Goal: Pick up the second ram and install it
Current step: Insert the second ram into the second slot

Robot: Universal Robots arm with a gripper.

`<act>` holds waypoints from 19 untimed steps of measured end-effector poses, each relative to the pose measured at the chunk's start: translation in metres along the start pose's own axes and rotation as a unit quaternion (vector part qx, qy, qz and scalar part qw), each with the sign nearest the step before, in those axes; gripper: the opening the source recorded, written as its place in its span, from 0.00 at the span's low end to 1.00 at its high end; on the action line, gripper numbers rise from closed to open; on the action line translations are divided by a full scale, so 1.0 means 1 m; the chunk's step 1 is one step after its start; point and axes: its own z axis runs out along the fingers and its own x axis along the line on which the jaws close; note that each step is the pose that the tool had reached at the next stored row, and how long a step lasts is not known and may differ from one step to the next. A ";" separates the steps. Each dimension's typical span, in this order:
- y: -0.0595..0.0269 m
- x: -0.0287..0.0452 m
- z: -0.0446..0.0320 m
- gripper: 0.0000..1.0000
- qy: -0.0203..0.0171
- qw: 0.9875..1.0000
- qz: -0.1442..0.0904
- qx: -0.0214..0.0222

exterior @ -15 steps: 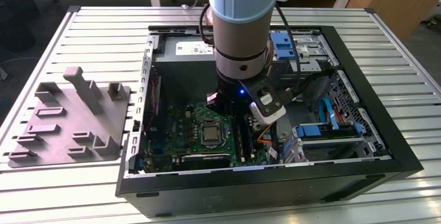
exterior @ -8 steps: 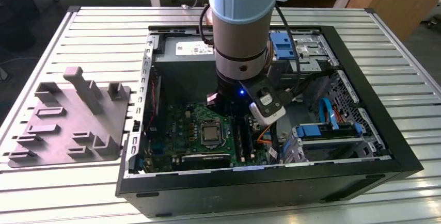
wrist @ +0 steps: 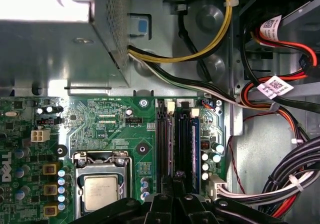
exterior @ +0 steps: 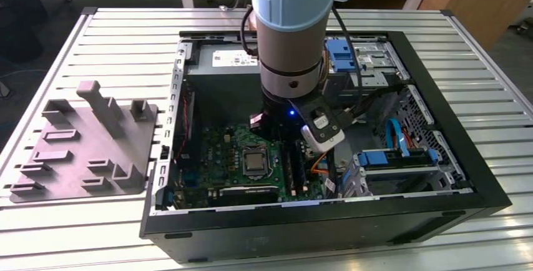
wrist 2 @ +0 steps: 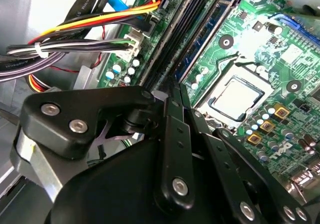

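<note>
One gripper (wrist: 175,184) at lower middle, over the slots (wrist: 165,139) | shut, perhaps pinching something thin | memory stick (wrist: 185,144) seemingly at centre, in a slot | light, stiff, fragile; hold its edges.

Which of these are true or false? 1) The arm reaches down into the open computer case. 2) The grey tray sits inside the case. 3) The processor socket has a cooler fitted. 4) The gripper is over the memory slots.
1) True: the arm reaches into the computer case.
2) False: the grey tray lies on the table, on the exterior view's left of the case.
3) False: the processor lies bare.
4) True: the gripper is at the memory slots.
</note>
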 end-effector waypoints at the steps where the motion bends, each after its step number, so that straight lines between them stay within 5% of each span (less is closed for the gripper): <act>1: 0.0000 0.0000 0.0002 0.12 0.000 1.000 0.000 0.000; 7: 0.0000 0.0000 -0.0008 0.25 0.000 1.000 0.000 0.000; 15: 0.0009 -0.0030 -0.0319 0.25 0.000 1.000 0.000 0.000; 19: 0.0009 -0.0031 -0.0335 0.25 0.000 1.000 0.000 0.000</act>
